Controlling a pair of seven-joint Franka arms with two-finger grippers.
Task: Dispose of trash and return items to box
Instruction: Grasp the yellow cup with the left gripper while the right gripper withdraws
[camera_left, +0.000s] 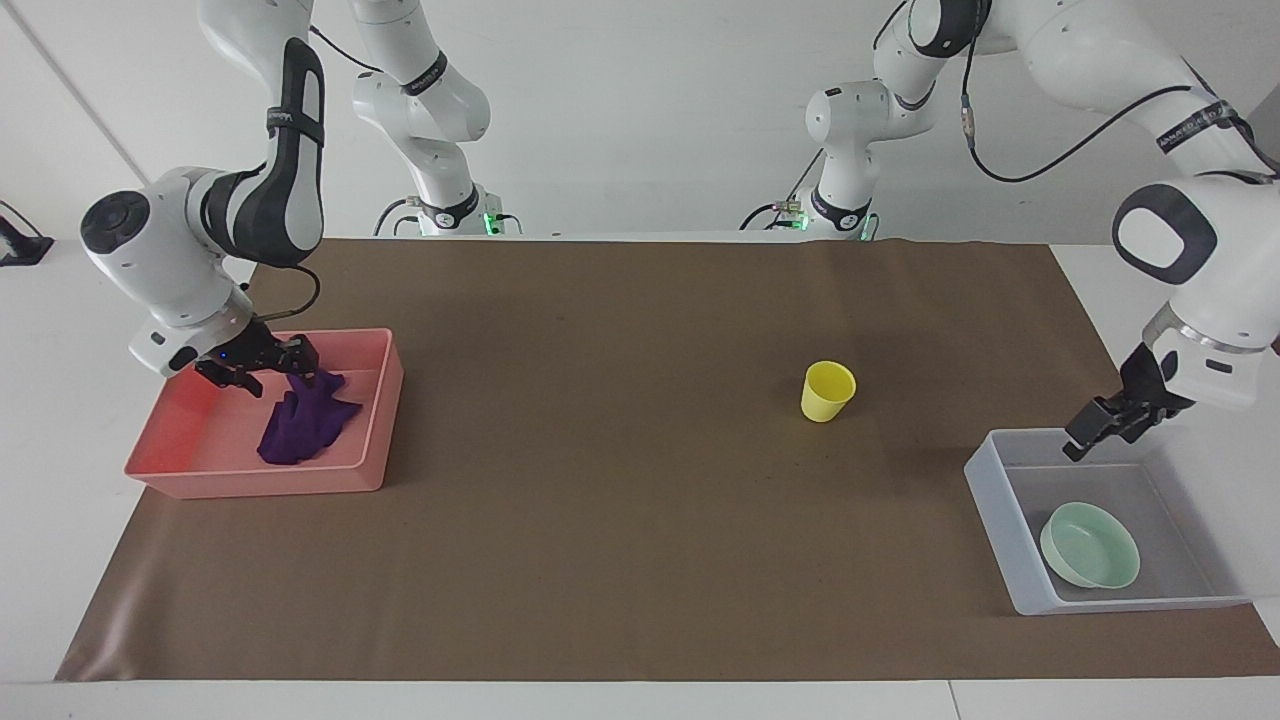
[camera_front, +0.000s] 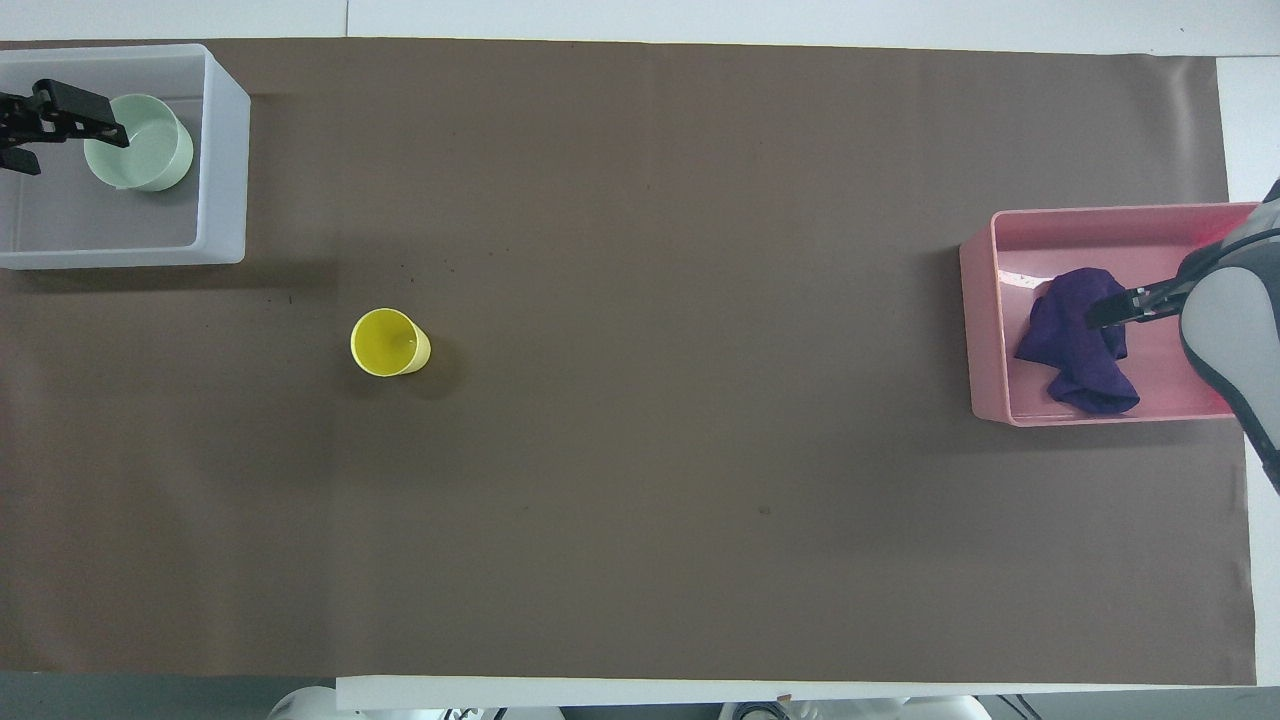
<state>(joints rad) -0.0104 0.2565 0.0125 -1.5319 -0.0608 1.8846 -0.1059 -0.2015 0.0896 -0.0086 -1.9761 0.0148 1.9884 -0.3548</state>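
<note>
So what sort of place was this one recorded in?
Most likely a robotics lab, not a home: two white arms bolted along one side of a table covered with plain brown sheeting, bare white walls, and only test props out, namely a pink tray, a translucent bin and a yellow cup.

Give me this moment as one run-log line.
right gripper: open over purple cloth lying in pink tray | left gripper: open above grey bin | green bowl: in bin | yellow cup: on table

Bright even light, soft shadows, perhaps tray (camera_front: 1000, 250) glare.
</note>
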